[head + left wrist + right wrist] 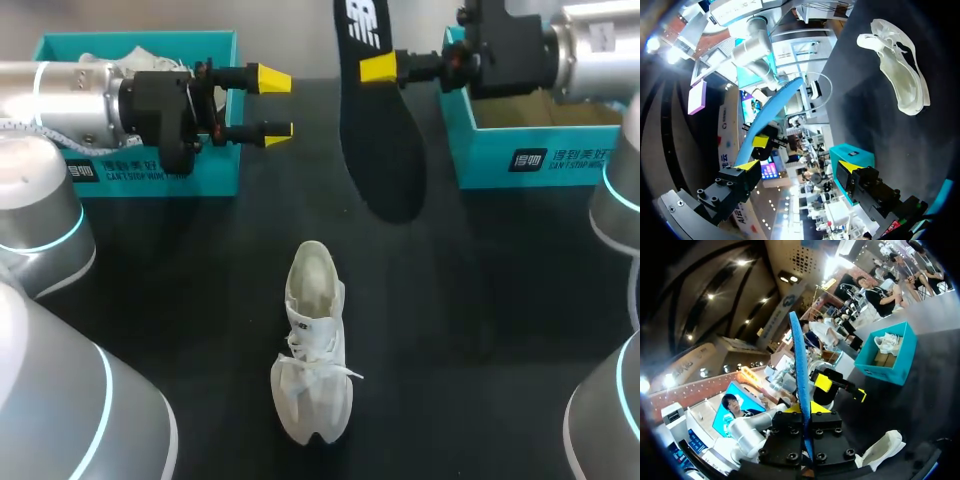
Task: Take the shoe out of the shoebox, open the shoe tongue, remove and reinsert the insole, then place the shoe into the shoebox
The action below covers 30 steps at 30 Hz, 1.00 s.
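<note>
Above the far middle of the table (480, 300), the right arm (590, 45) reaches in level from the right side. The right gripper (375, 68) is pinched on the heel end of the insole (378, 140), and the yellow tips press its two faces. The insole hangs free of the table, with its toe end lowest and its dark top face showing from overhead. It hangs between the left shoebox (150, 165) and the right shoebox (530, 150).

The left arm (70, 100) stretches in level from the left, in front of the left shoebox. The left gripper (270, 104) points toward the insole, near it but apart. Its fingers are spread and hold nothing.

The white shoe (312, 345) rests on the table nearer the robot, well apart from both grippers. Its collar end points toward the boxes.
</note>
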Tool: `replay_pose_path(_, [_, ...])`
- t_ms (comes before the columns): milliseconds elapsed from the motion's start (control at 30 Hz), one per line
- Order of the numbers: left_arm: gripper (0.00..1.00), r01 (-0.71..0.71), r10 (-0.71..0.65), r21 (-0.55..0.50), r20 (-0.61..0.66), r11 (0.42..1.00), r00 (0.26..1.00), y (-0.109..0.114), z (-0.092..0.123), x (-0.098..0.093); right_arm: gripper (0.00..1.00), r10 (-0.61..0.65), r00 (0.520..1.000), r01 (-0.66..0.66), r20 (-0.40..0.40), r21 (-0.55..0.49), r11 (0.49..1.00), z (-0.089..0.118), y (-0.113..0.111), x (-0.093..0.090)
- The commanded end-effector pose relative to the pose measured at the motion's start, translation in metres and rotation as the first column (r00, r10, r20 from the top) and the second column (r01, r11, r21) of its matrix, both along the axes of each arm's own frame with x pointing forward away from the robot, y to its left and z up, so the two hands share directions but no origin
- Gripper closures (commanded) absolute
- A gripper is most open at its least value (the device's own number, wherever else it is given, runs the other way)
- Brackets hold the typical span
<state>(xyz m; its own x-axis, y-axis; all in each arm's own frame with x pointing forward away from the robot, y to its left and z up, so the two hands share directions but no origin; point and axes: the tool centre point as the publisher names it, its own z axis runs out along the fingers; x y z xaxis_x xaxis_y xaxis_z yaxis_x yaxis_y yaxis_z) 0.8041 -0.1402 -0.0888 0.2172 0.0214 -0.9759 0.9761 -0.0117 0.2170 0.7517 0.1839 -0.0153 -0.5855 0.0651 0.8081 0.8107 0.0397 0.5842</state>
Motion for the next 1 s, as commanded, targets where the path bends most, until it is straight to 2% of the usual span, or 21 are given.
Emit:
replay_pose_path(33, [0.00, 0.002, -0.002, 0.000, 0.002, 1.000, 1.000, -0.001, 0.000, 0.001, 1.00, 0.028, 1.000, -0.028, -0.005, -0.019, 0.999, 0.001, 0.008, 0.008])
replay_pose_path(267, [0.00, 0.002, -0.002, 0.000, 0.002, 1.000, 1.000, -0.001, 0.000, 0.001, 1.00, 0.028, 1.000, -0.028, -0.005, -0.019, 0.999, 0.001, 0.008, 0.008])
replay_pose_path(300, [0.00, 0.002, -0.002, 0.000, 0.002, 1.000, 1.000, -0.001, 0.000, 0.001, 1.00, -0.001, 1.000, 0.001, -0.006, 0.023, 1.000, 0.002, 0.012, 0.017])
replay_pose_path(333, [0.00, 0.002, -0.002, 0.000, 0.002, 1.000, 1.000, -0.001, 0.000, 0.001, 1.00, -0.015, 1.000, 0.016, -0.022, 0.020, 1.000, 0.000, 0.015, 0.026])
replay_pose_path(433, [0.00, 0.002, -0.002, 0.000, 0.002, 1.000, 1.000, -0.001, 0.000, 0.001, 1.00, -0.012, 0.996, 0.013, -0.088, 0.007, 1.000, -0.006, 0.023, 0.044])
replay_pose_path(467, [0.00, 0.002, -0.002, 0.000, 0.002, 1.000, 1.000, -0.001, 0.000, 0.001, 1.00, -0.010, 0.985, 0.009, -0.171, -0.002, 1.000, -0.014, 0.026, 0.052])
replay_pose_path(533, [0.00, 0.002, -0.002, 0.000, 0.002, 1.000, 1.000, -0.001, 0.000, 0.001, 1.00, -0.027, 0.980, 0.022, -0.198, -0.026, 0.999, -0.022, 0.028, 0.061])
replay_pose_path(733, [0.00, 0.002, -0.002, 0.000, 0.002, 1.000, 1.000, -0.001, 0.000, 0.001, 1.00, -0.128, 0.924, 0.125, -0.359, -0.032, 0.992, -0.033, 0.032, 0.080])
replay_pose_path(1000, [0.00, 0.002, -0.002, 0.000, 0.002, 1.000, 1.000, -0.001, 0.000, 0.001, 1.00, -0.128, 0.924, 0.125, -0.359, -0.032, 0.992, -0.033, 0.032, 0.080])
